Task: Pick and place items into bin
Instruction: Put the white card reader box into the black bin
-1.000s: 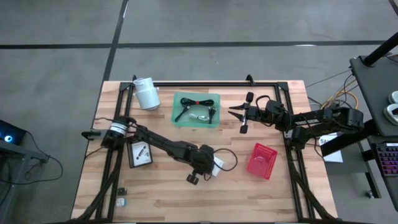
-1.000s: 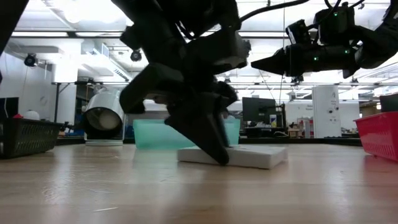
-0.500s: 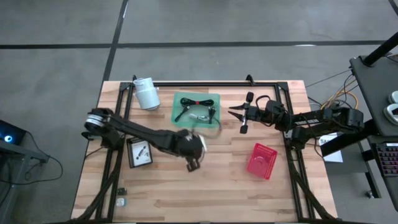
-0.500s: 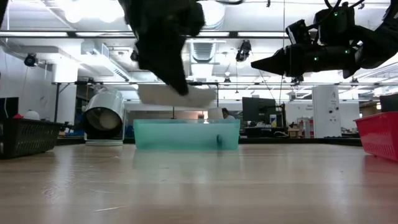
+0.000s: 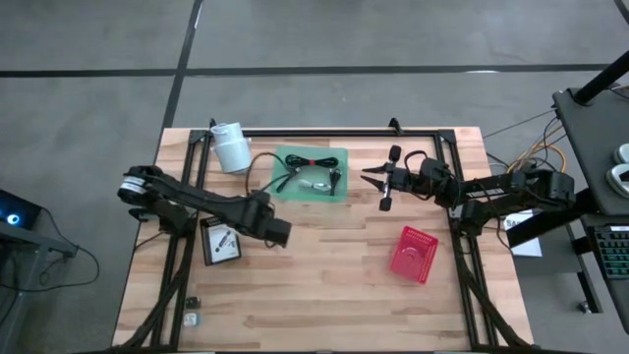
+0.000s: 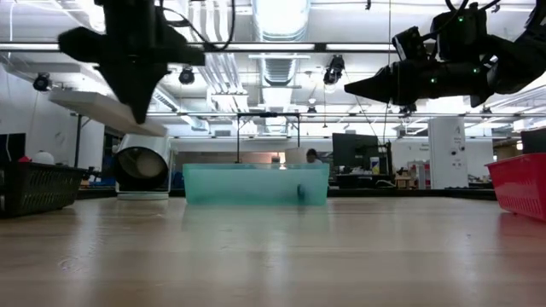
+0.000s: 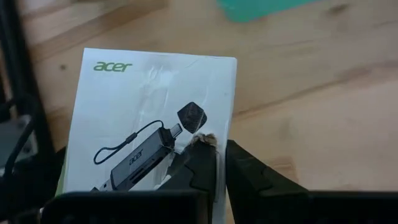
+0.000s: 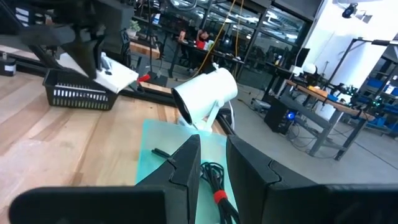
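Observation:
My left gripper [image 5: 275, 234] [image 7: 214, 152] hangs above the table's left half, beside a small black basket [image 5: 203, 241], and is shut on a flat white "acer" box [image 7: 149, 106] [image 6: 102, 111]. The box shows a picture of a dark adapter. The teal bin [image 5: 277, 195] [image 6: 256, 183] sits at the far middle; in it lie a coiled black cable [image 5: 307, 160] and small pale packets [image 5: 316, 183]. My right gripper [image 5: 366, 178] [image 8: 213, 155] floats open just right of the bin, touching nothing. My left gripper pinches the white box between its two fingers at one long edge [image 7: 208, 124], about halfway along it. The fingers [image 6: 136, 94] come from above, pointing down. The box is lifted clear of the table and tilted, its right end lower in the low view.
A white cylindrical lamp stands at the far left, left of the bin. A red basket [image 5: 414, 254] [image 6: 520, 183] stands right of centre. The black basket [image 6: 34, 188] holds something white. Two tiny items [image 5: 192, 317] lie at the near-left corner.
My left gripper lifted the white box off the table near the centre and carried it up and toward the table's left, to beside the black basket. The box, flat on the wood a second ago, now hangs clear and tilted.

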You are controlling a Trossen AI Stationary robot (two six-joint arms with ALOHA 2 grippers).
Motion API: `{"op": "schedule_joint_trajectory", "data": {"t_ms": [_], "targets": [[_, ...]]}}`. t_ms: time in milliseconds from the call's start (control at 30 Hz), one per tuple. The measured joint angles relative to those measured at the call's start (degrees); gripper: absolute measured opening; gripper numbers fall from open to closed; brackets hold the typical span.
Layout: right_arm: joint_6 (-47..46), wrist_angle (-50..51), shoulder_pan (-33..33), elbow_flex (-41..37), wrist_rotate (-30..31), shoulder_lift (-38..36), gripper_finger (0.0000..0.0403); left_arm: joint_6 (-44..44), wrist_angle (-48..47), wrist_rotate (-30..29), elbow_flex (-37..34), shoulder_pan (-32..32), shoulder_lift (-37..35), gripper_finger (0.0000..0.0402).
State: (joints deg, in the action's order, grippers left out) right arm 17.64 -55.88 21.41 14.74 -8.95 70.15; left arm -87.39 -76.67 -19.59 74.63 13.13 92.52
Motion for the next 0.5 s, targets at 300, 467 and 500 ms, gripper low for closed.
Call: {"op": "schedule_joint_trajectory", "data": {"t_ms": [300,467,500], "targets": [[0.4,0.0,0.0,0.0,0.0,0.0,0.0066,-12.7,-2.0,2.7,-5.3,1.4,-1.8,0.0011],[0.4,0.0,0.0,0.0,0.0,0.0,0.0066,-20.1,-2.0,3.5,-7.0,3.9,-2.7,0.0011],[0.4,0.0,0.0,0.0,0.0,0.0,0.0066,-21.1,-1.9,3.6,-7.3,4.3,-2.7,0.0011]]}}
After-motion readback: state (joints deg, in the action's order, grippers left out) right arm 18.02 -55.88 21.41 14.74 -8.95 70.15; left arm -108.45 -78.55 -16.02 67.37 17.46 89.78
